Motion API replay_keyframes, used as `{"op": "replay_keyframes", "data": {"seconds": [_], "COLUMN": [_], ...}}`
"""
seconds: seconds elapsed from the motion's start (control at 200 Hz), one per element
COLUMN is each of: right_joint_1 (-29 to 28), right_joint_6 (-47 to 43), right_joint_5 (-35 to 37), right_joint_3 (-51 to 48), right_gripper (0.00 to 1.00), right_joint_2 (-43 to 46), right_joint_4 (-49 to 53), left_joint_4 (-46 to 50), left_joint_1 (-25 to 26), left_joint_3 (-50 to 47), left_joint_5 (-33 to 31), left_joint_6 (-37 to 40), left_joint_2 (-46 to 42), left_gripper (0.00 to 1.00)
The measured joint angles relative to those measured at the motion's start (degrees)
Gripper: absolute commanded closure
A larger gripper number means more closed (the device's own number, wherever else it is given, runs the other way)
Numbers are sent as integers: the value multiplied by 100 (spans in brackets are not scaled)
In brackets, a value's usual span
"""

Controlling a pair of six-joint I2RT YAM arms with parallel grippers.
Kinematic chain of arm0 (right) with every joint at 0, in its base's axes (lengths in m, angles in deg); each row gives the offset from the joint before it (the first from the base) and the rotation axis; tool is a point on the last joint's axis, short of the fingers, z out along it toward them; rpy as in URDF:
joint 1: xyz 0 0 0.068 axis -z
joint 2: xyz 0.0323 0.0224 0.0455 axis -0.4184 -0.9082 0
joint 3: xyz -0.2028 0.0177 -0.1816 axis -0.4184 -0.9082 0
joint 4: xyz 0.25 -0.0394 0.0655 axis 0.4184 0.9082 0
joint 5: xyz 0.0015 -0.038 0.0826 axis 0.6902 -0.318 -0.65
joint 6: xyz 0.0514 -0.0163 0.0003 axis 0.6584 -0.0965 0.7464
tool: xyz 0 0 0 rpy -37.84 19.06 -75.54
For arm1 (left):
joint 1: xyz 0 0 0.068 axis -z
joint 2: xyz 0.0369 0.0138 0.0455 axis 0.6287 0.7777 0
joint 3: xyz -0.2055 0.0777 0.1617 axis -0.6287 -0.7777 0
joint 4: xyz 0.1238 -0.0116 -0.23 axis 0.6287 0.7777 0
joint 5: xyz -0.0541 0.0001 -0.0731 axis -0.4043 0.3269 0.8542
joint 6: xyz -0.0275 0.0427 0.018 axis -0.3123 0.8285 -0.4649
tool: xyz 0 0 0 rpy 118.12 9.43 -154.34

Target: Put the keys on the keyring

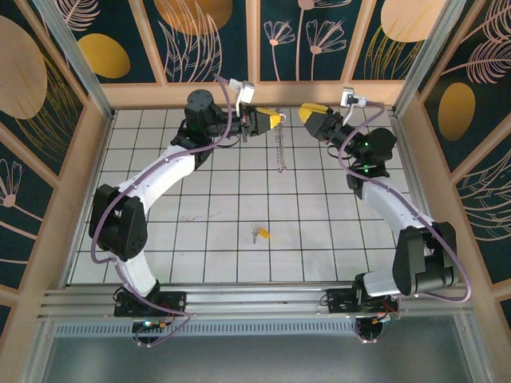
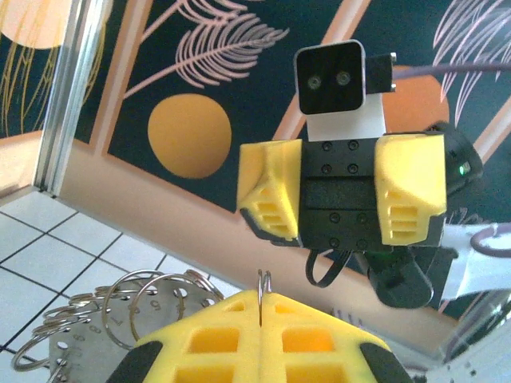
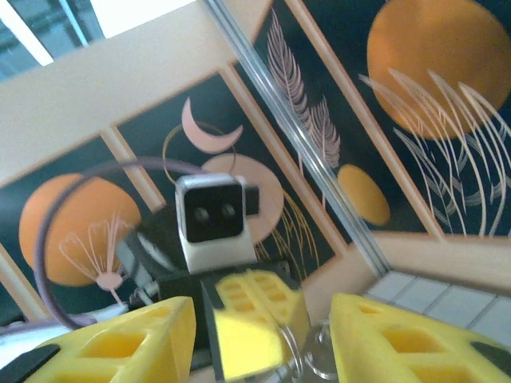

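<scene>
The left tool (image 1: 274, 120) is clenched on the keyring (image 1: 279, 153), which trails from it near the far wall. The right tool (image 1: 310, 114), released, faces it. The key (image 1: 261, 234) lies well apart on the tabletop (image 1: 319, 239), toward the bases.

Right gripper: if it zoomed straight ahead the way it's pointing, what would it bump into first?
Probably the left gripper. It faces the open right gripper across a small gap and pinches the keyring. The top of the keyring might come first; the depth is hard to judge.
</scene>
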Motion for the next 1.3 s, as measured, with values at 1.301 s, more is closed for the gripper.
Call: {"op": "replay_keyframes", "data": {"seconds": [1.301], "right_joint_1": [-317], "right_joint_6": [-1058], "right_joint_5": [-1067], "right_joint_3": [61], "right_gripper": [69], "right_joint_2": [251], "right_joint_4": [1344], "left_joint_4": [2647], "left_joint_1": [0], "left_joint_3": [1008], "left_joint_5": [1126], "left_joint_6": [2157], "left_joint_2": [2], "left_gripper": [100]}}
